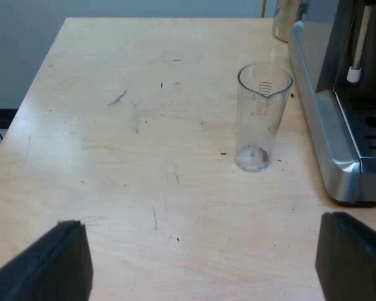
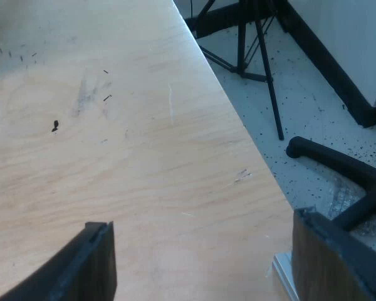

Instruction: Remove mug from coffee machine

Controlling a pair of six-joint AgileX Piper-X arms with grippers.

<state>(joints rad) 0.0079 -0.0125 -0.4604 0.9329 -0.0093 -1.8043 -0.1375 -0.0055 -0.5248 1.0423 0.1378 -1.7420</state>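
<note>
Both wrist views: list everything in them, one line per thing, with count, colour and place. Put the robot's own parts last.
table: one, light wood, under both grippers
measuring glass: one, clear, upright on the table beside the espresso machine, apart from it
espresso machine: one, silver, on the table past the measuring glass
steam wand: one, metal with a white tip, hanging at the machine's front
metal container: one, silver, by the machine's far corner, mostly cut off
floor: one, pale with dark specks, beyond the table's edge
tripod: one, black, standing on the floor
chair base: one, black, on the floor
left gripper: one, black fingers, open over bare table short of the glass
right gripper: one, black fingers, open over the table's edge
</note>
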